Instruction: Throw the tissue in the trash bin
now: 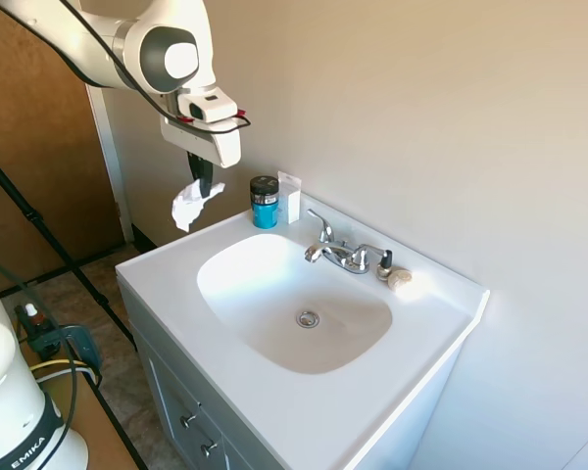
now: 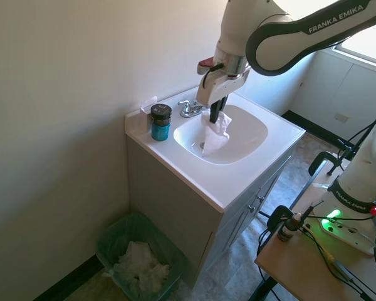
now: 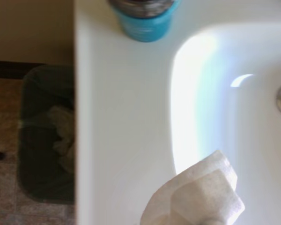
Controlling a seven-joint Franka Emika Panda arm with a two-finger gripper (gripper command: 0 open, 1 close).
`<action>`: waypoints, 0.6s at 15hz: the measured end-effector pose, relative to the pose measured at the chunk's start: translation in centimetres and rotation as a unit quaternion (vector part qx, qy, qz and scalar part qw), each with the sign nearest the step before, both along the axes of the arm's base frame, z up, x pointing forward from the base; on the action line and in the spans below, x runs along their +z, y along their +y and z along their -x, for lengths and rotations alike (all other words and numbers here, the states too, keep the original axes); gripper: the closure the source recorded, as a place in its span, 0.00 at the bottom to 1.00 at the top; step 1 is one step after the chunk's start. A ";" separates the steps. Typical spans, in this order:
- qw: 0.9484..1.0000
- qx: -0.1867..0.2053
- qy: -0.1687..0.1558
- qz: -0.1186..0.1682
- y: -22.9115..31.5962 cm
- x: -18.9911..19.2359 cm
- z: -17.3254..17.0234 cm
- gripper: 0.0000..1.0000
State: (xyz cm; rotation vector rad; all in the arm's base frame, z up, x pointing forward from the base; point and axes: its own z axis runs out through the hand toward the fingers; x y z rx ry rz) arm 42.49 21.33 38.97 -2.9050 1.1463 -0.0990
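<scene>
Tool (image 1: 202, 183) clenched on tissue (image 1: 190, 205), hanging in air above sink worktop (image 1: 167, 284), near blue jar (image 1: 265, 203). Trash bin (image 2: 116, 235) on floor beside sink cabinet, w/ paper inside.

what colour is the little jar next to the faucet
The jar is teal blue with a dark lid, clearest in the first exterior view.

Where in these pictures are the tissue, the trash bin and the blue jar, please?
tissue (image 1: 191, 204): first exterior view, middle of the crumpled wad.
trash bin (image 2: 116, 230): second exterior view, near rim.
blue jar (image 1: 265, 210): first exterior view, blue body below the dark lid.
</scene>
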 end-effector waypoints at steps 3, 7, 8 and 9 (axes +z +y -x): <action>1.000 0.008 0.006 -0.005 5.6 -1.8 -1.3 1.00; 1.000 0.016 0.020 -0.008 10.5 -6.1 -3.5 1.00; 1.000 0.014 0.022 -0.004 11.2 -7.3 -4.2 1.00; 1.000 0.012 0.024 -0.001 11.8 -8.5 -4.7 1.00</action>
